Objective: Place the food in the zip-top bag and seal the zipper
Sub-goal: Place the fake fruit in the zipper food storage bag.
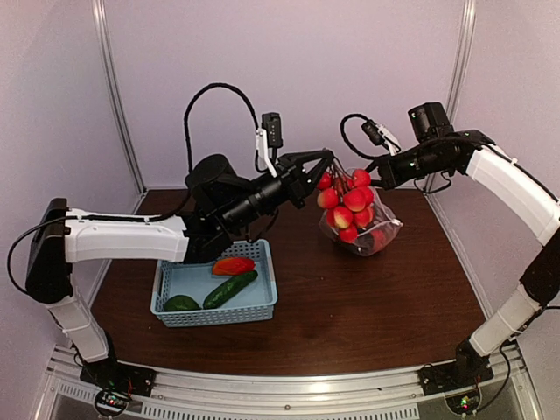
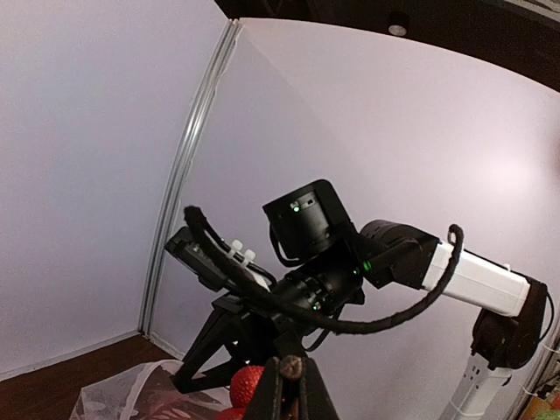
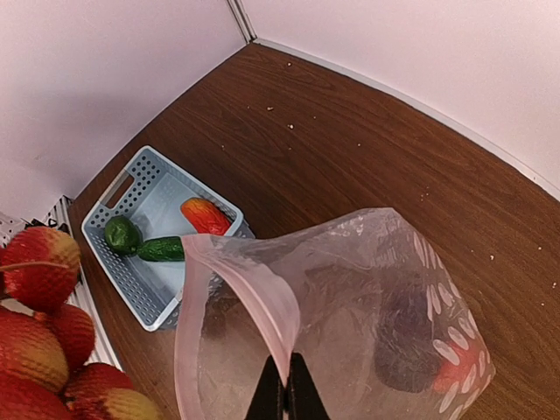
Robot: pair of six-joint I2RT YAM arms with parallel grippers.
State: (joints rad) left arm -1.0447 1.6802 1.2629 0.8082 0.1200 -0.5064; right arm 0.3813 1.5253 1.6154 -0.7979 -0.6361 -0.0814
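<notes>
Top external view: left gripper [image 1: 329,157] is clenched on the thin stems of a red-orange toy cherry tomato cluster [image 1: 350,203]. The cluster hangs straight below the tips, in front of and still outside the mouth of the clear crinkly polka-dot zip-top bag [image 1: 382,238]. Right gripper [image 1: 378,173] is pinched tight on the bag's rim and holds the mouth up. The bag body sags below it and seems to rest on the brown wooden table [image 1: 367,306].

Right wrist view: jaws closed on the pale zipper strip [image 3: 252,284]. A dark purple eggplant [image 3: 407,337] sits at the bag bottom, below that gripper.

Well off to the lower left of the left gripper, a light-blue perforated plastic basket [image 1: 262,308] holds a red pepper [image 1: 233,265], green cucumber [image 1: 230,290] and small dark green piece [image 1: 181,304].

Handling guess: the cluster is light and hard and swings on bendy stems, so the stem bunch is the right hold. The bag film is thin, floppy and slippery, and likely collapses unless gripped at the stiffer zipper edge. Risk: tomatoes snag the rim.
</notes>
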